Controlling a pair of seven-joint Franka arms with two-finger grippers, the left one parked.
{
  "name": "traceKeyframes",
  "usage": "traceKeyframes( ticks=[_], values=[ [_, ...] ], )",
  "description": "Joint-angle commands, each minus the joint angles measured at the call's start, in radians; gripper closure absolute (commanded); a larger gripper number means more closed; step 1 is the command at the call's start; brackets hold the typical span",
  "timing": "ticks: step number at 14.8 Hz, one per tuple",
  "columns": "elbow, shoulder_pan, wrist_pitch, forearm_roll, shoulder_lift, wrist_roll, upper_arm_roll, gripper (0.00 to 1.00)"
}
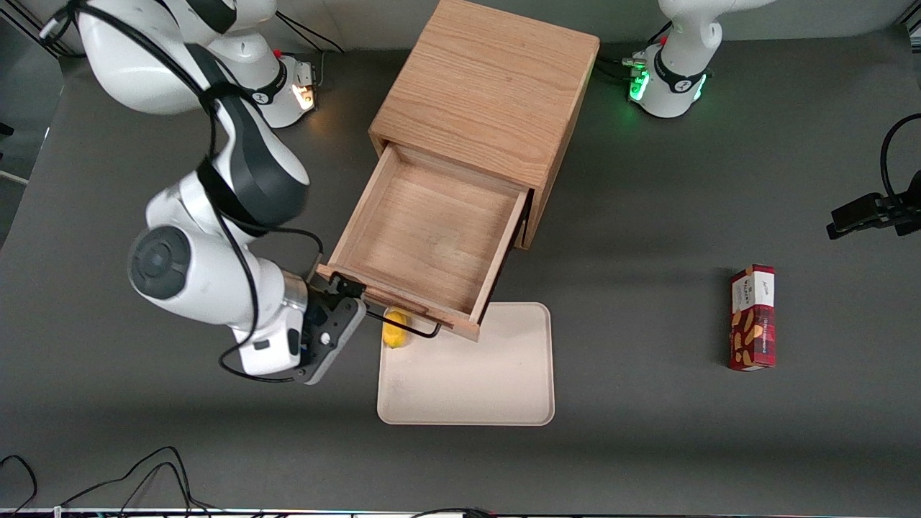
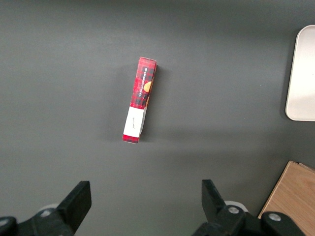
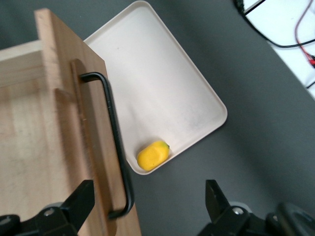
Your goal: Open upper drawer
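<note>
The light oak cabinet (image 1: 489, 86) stands in the middle of the table. Its upper drawer (image 1: 432, 230) is pulled far out toward the front camera and shows a plain, empty wood interior (image 3: 29, 147). The black wire handle (image 1: 410, 327) runs along the drawer front (image 3: 64, 98). The lower drawer is hidden under the open one. My right gripper (image 1: 352, 298) is open at the handle's end toward the working arm's side. In the right wrist view the gripper (image 3: 147, 196) has the handle (image 3: 114, 137) end between its spread fingers (image 3: 81, 199), which do not clamp it.
A cream tray (image 1: 468, 388) lies on the table partly under the open drawer's front, with a small yellow object (image 1: 395, 329) in its corner below the handle. A red snack box (image 1: 752, 317) lies toward the parked arm's end of the table.
</note>
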Motion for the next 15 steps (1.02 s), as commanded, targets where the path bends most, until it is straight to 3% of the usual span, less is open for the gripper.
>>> traceKeyframes(
  ticks=[1,4,8,11,15],
  values=[
    [-0.078,-0.011,-0.085,-0.011,-0.116,0.129,-0.016,0.00],
    [-0.231,-0.096,-0.148,-0.019,-0.266,0.288,-0.011,0.00],
    [-0.533,-0.221,-0.156,-0.017,-0.533,0.289,-0.008,0.00],
    [-0.659,-0.307,-0.184,-0.005,-0.662,0.299,-0.007,0.00],
    [-0.799,-0.491,-0.179,0.098,-0.767,0.369,-0.008,0.00]
  ],
)
